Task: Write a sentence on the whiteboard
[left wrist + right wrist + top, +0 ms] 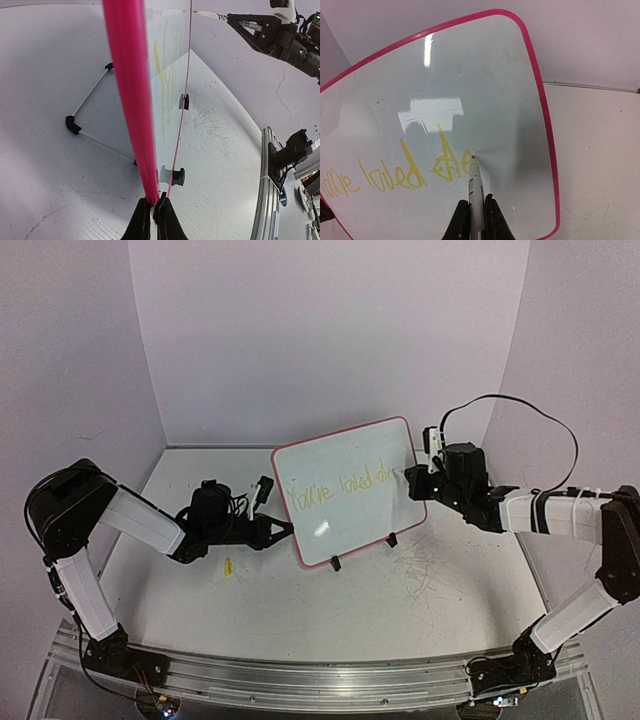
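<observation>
The whiteboard (pixel 350 495) stands tilted on its silver wire stand mid-table, white with a pink-red rim. My left gripper (pixel 283 530) is shut on its left rim; in the left wrist view the fingers (pixel 152 207) pinch the pink edge (pixel 127 95). My right gripper (pixel 413 478) is shut on a white marker (pixel 476 192). The marker's tip touches the board (pixel 485 90) at the end of the yellow sentence (pixel 405 172). The sentence reads "You're loved de" and part of another letter; it also shows in the top view (pixel 340 488).
A small yellow marker cap (pixel 228 566) lies on the table in front of the left arm. Faint grey scratch marks (pixel 425 575) cover the table right of the board. The stand's black feet (pixel 336 563) rest near the front. Walls close in on three sides.
</observation>
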Motion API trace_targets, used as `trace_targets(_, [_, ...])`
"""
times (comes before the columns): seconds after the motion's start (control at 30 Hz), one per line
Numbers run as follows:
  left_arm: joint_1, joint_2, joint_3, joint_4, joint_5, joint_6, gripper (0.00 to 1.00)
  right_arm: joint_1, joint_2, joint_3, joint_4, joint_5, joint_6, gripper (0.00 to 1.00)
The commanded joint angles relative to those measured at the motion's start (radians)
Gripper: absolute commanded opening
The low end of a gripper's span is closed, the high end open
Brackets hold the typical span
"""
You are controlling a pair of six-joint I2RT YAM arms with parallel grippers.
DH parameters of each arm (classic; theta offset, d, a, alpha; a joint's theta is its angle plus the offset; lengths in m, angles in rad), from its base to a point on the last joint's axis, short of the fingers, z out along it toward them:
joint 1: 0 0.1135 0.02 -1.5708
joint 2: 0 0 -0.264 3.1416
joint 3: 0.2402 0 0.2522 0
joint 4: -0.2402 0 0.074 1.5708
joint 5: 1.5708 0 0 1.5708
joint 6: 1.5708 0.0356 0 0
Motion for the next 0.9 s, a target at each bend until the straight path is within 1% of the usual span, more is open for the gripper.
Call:
trace_targets(0.0, [0.003, -0.01, 0.001, -0.103, -0.02, 0.024, 0.0, -0.001, 0.021, 0.038, 0.023, 0.005, -0.002, 0.0])
trace_targets(0.4, [0.004, -0.008, 0.007, -0.112, -0.02, 0.029, 0.0, -0.001, 0.037, 0.041, 0.012, 0.096, 0.013, 0.0])
trace_targets(0.87, [0.003, -0.011, 0.005, -0.122, -0.031, 0.036, 0.0, -0.001, 0.064, 0.083, 0.031, 0.082, 0.008, 0.0])
